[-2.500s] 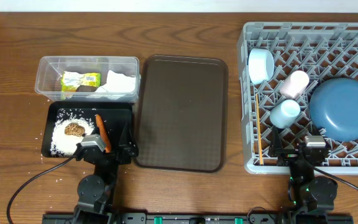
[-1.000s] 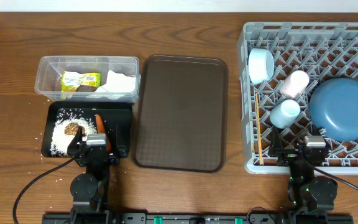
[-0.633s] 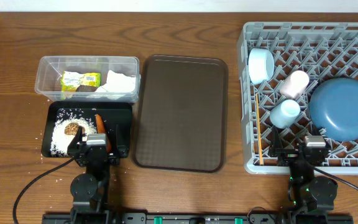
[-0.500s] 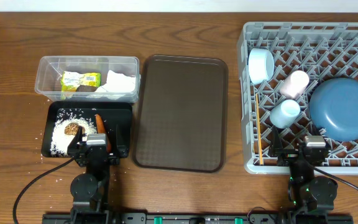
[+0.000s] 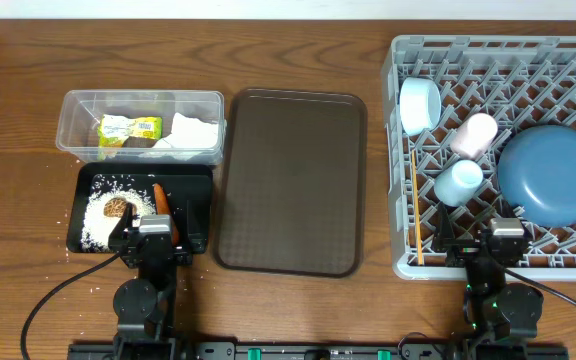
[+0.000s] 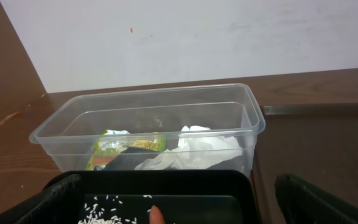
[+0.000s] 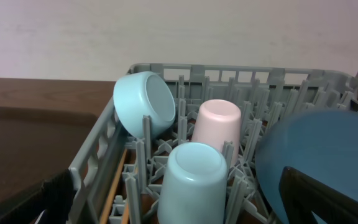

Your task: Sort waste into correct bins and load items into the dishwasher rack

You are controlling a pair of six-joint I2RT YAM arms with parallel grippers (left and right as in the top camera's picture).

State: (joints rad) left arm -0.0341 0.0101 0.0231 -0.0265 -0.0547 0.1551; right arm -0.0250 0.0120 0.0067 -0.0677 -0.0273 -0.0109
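The clear tub (image 5: 143, 96) holds the yellow-green wrapper (image 5: 130, 129) and white napkin (image 5: 191, 132). The black tray (image 5: 194, 188) holds rice (image 5: 98, 218), the brown lump (image 5: 118, 207) and the carrot stick (image 5: 160, 200). My left gripper (image 5: 151, 234) is open and empty at the tray's near edge; its wrist view shows the tub (image 6: 148, 118), the wrapper (image 6: 126, 145), the napkin (image 6: 194, 149) and the carrot tip (image 6: 156, 216). The grey rack (image 5: 493, 43) holds the bowl (image 5: 420, 105), pink cup (image 5: 474, 134), light blue cup (image 5: 458, 182), blue plate (image 5: 553, 175) and chopsticks (image 5: 418, 228). My right gripper (image 5: 506, 236) is open at the rack's near edge.
The dark brown serving tray (image 5: 291, 180) lies between the bins and the rack. A few rice grains lie on the wooden table left of the black tray. Both arm bases stand at the near table edge.
My left arm has shifted a little to the left at the black tray's near edge since the earliest frame. Nothing has moved in the last second.
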